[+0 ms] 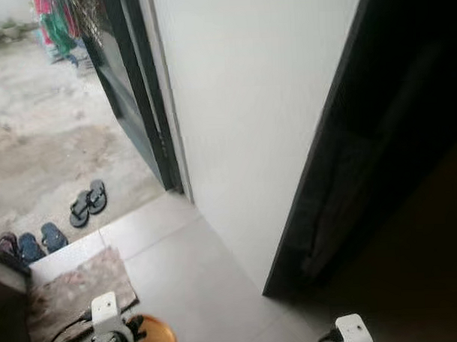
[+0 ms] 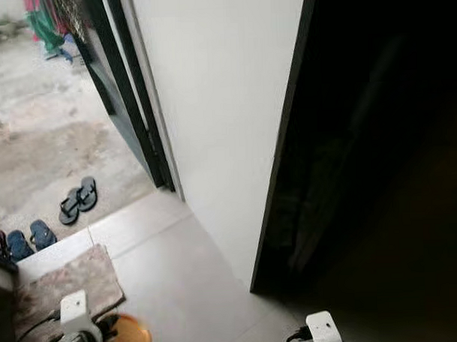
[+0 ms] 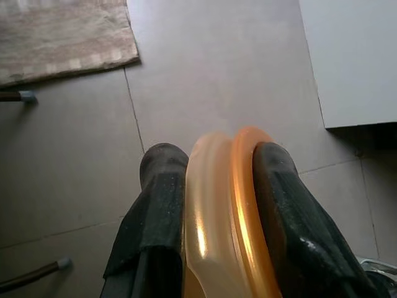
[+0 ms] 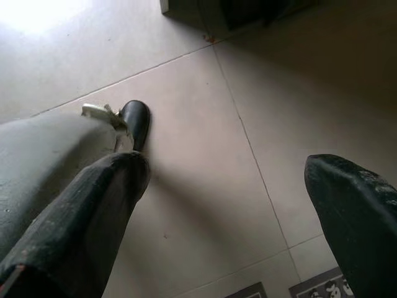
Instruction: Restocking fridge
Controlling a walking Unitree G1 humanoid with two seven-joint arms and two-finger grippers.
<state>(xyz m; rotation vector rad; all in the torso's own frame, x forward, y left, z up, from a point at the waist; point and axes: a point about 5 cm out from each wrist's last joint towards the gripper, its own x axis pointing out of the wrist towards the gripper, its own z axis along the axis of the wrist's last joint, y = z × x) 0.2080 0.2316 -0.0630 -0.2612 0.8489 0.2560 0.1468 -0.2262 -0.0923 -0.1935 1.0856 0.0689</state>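
We look down at a pale tiled floor (image 1: 195, 285) just inside a doorway. A broad white wall panel (image 1: 249, 103) rises ahead of us, and to its right a black-edged opening (image 1: 392, 135) falls into deep shadow where we cannot make anything out. To the left, past a dark door frame (image 1: 140, 99), lies a rough concrete yard (image 1: 47, 140). A brownish doormat (image 1: 75, 293) rests on the tiles near the threshold. On the concrete sit a pair of black flip-flops (image 1: 88, 202) and, closer to the step, a pair of blue sandals (image 1: 42, 242).

Low at our left, the left gripper (image 3: 214, 186) has its jaws pinching an orange translucent plastic container (image 3: 229, 211); its curved rim is squeezed between the two black fingers (image 3: 158, 205), held above the tiles beside the doormat. Low at our right, the right gripper (image 4: 242, 205) hangs over bare floor with its jaws spread wide apart.
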